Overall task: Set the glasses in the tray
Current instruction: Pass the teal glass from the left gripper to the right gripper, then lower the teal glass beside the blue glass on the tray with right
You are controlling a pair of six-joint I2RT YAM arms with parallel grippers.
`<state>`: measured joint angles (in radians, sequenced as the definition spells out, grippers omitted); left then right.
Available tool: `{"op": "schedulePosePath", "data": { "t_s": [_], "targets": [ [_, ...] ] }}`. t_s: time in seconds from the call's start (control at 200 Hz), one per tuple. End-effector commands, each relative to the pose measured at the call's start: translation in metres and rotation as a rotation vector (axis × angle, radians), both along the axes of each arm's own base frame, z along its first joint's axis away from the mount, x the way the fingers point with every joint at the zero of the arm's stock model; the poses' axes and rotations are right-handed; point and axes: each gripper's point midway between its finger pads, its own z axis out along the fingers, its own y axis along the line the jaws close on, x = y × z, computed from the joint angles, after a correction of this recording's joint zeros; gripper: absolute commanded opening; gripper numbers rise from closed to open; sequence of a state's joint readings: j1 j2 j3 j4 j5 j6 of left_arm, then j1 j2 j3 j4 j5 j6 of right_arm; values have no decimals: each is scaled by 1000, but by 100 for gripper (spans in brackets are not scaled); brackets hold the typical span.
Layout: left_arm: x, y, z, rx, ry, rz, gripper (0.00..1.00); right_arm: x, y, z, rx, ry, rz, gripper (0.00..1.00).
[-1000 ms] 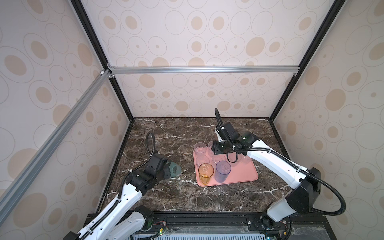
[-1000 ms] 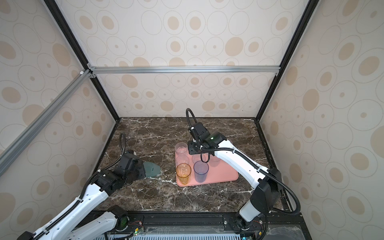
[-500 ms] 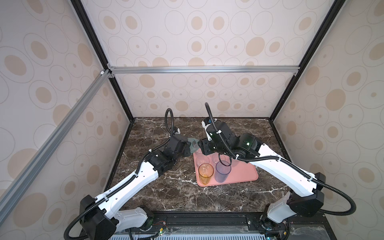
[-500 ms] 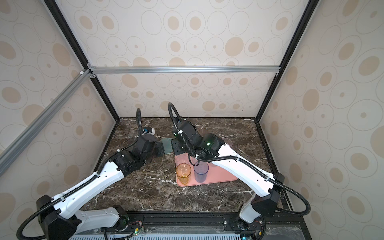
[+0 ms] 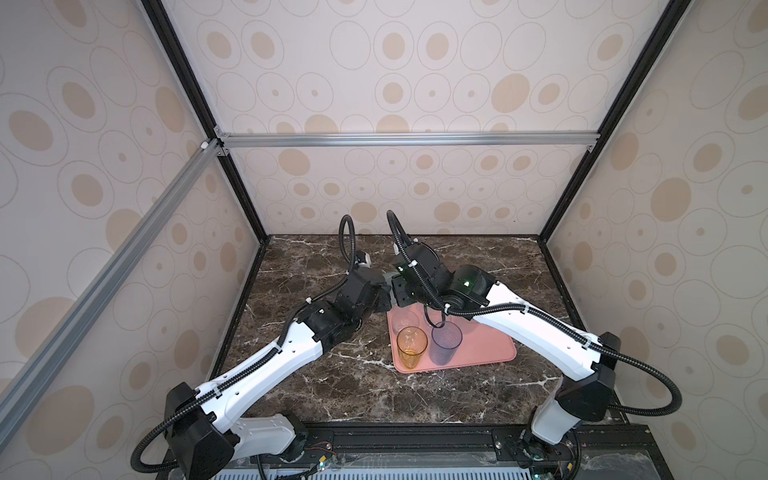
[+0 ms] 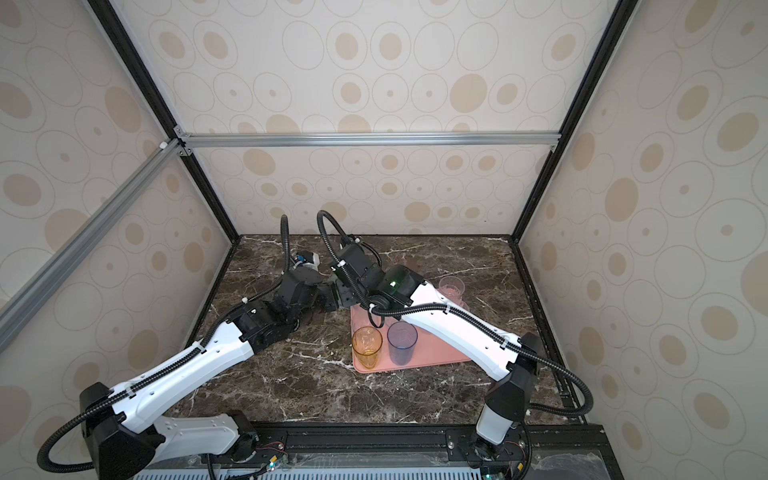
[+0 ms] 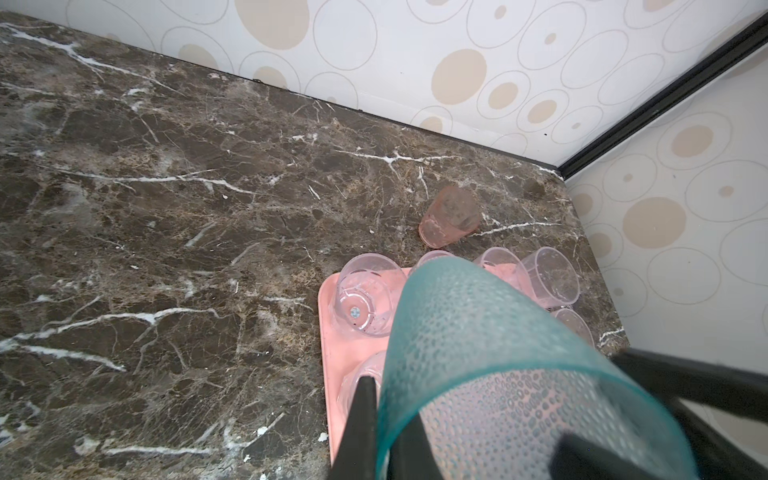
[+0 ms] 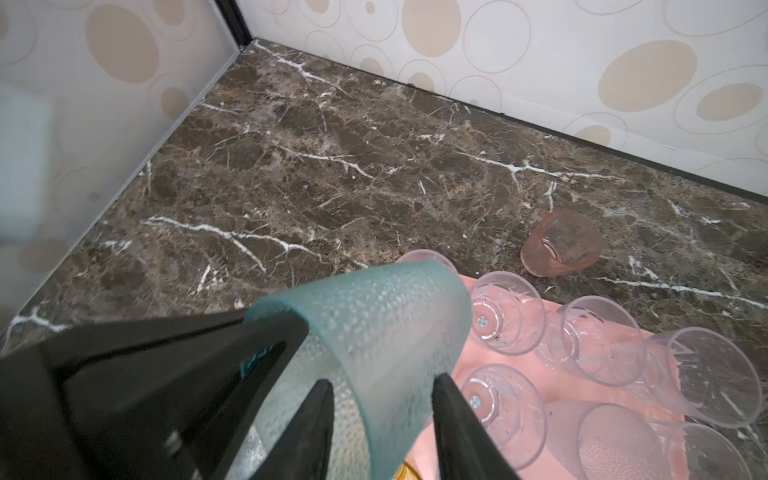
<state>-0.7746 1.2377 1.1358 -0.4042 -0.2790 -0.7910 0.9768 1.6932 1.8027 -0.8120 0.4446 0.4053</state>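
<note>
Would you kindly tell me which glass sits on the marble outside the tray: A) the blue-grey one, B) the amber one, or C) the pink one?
C: the pink glass sits on bare marble just beyond the tray.

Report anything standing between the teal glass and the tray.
Short clear glasses crowd the tray end below the teal glass, which the left gripper pinches by its rim; the right gripper straddles it. Nothing else visible intervenes.
</note>
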Motion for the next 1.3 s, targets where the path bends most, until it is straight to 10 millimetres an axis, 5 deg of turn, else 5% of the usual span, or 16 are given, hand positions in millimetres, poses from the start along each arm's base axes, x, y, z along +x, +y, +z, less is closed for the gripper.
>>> {"op": "schedulePosePath", "data": {
  "t_s": [0.0, 0.115, 0.255, 0.45, 0.635, 0.785, 0.925, 1.015, 1.175, 1.295],
  "targets": [
    [-2, -10, 48, -141, -83, -11, 6, 16, -7, 0, -88, -87, -63, 31],
    [-10, -20, 62, -206, -104, -47, 24, 21, -11, 2, -110, -111, -90, 16],
    [-20, -22, 77, -260, -126, -75, 29, 30, -20, 5, -116, -123, -118, 5],
    [-34, -3, 97, -265, -175, -67, 34, 45, -40, 19, -131, -140, -152, 3],
    [-39, 47, 81, -102, -264, 59, 44, 43, -107, 49, -196, -145, -228, 3],
    [-41, 75, 63, 21, -320, 133, 49, 24, -195, 63, -222, -88, -343, 3],
    [-38, 79, 44, 138, -323, 129, 51, -11, -263, 40, -212, 71, -447, 3],
    [-35, 74, 32, 166, -316, 104, 52, -39, -284, 13, -142, 207, -476, 4],
    [-30, 54, 16, 145, -304, 43, 52, -76, -287, -34, -96, 414, -478, 4],
    [-27, 39, 8, 128, -284, -3, 53, -84, -279, -67, -61, 495, -476, 3]
  ]
}}
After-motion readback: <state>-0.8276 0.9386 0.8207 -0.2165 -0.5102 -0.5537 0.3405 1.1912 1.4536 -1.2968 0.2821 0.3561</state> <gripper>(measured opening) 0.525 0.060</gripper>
